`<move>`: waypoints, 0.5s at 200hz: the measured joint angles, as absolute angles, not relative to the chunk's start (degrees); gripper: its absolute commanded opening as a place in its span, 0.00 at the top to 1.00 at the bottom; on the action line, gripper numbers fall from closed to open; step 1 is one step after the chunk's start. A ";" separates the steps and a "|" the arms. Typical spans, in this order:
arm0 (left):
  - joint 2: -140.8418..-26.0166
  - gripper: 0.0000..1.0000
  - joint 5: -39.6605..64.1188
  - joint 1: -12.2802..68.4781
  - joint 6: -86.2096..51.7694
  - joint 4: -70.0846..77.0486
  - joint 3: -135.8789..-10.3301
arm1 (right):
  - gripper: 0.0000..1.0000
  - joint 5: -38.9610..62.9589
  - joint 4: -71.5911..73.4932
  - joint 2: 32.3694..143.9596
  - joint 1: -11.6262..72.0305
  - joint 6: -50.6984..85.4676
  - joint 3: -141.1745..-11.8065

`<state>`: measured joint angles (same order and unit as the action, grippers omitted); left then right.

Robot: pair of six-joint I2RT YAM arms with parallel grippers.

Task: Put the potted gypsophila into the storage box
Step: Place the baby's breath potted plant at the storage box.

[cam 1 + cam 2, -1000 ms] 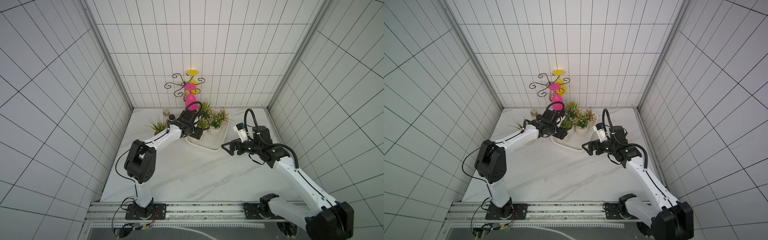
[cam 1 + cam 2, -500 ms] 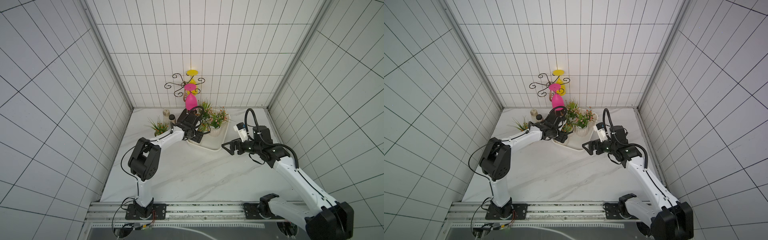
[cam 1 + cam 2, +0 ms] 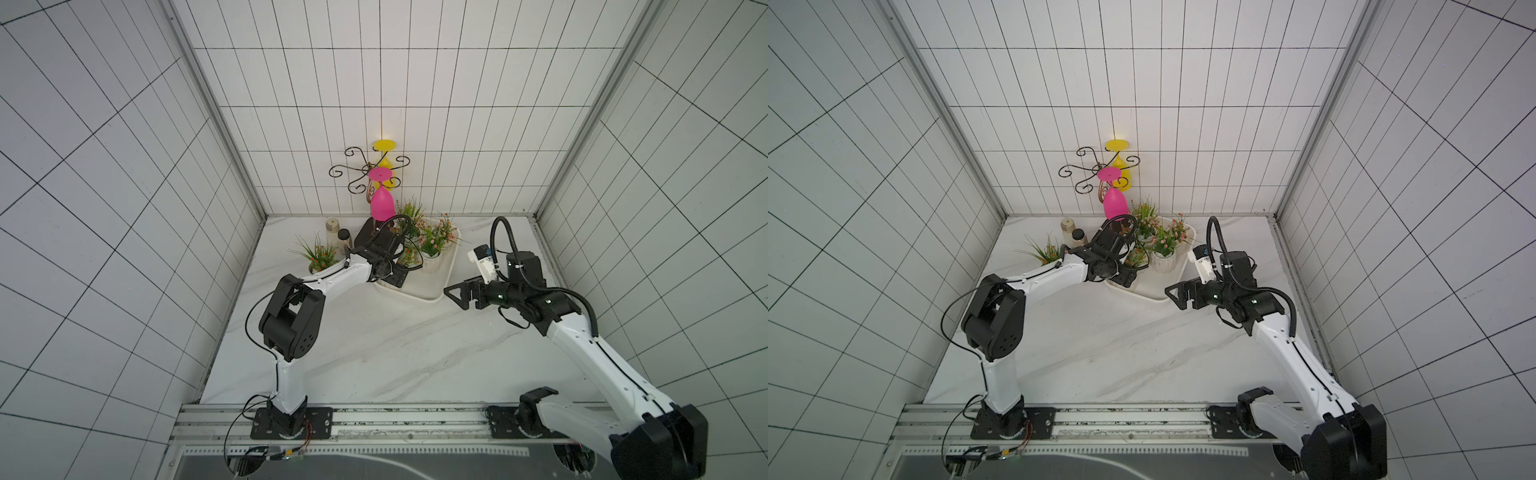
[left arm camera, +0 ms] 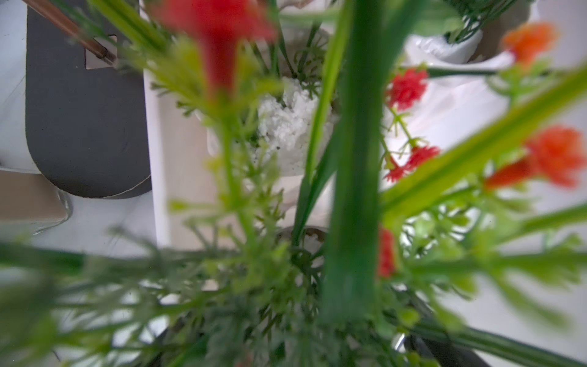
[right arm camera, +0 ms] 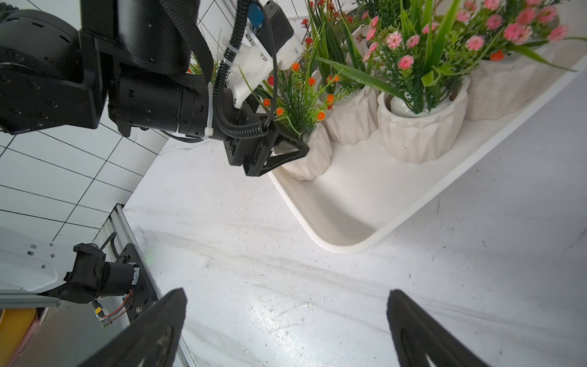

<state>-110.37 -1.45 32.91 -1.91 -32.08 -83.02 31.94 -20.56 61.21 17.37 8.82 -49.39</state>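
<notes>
- The left gripper (image 5: pixel 279 151) is at the storage box (image 5: pixel 349 206). Its fingers (image 5: pixel 286 155) straddle a potted gypsophila (image 5: pixel 309 162) with orange blooms, and the pot's base looks seated on the box floor.
- Clamped or letting go: cannot tell. One finger covers the contact and the other is behind the pot.
- Just past those fingers, three more pots stand in the box, the pink-flowered pot (image 5: pixel 422 133) among them. That makes four inside.
- Back along the left arm from the fingers, outside the box, a loose pot (image 3: pixel 318 262) stands on the table (image 3: pixel 374 353).
- Judgement: the task is mostly done. What's left is to clear this pot, then one more pick and place.
- The right gripper (image 5: pixel 286 291) is spread wide with nothing between its fingers, over bare table. The box corner lies just ahead of its fingertips.
- Only the right wrist view shows the seated base. It also shows bare box floor between that pot and the corner nearest the right fingertips.
- Only the top views show the loose pot. In them, wrist and foliage hide the left fingers' contact.
- The left wrist view is mostly blurred stems. A gravel-topped pot (image 4: pixel 286 127) and the box rim show, but only parts of the gripper's own fingers.
</notes>
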 measured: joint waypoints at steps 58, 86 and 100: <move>-110.37 0.03 -2.85 32.97 -1.93 -31.53 -83.02 | 0.01 32.08 -20.58 60.69 16.75 8.82 -49.39; -110.37 0.03 -3.16 33.08 -1.96 -31.59 -83.02 | 0.01 32.21 -20.58 60.66 16.75 8.82 -49.39; -110.32 0.03 -3.20 33.12 -2.02 -31.79 -83.02 | 0.01 32.25 -20.58 60.64 16.73 8.82 -49.39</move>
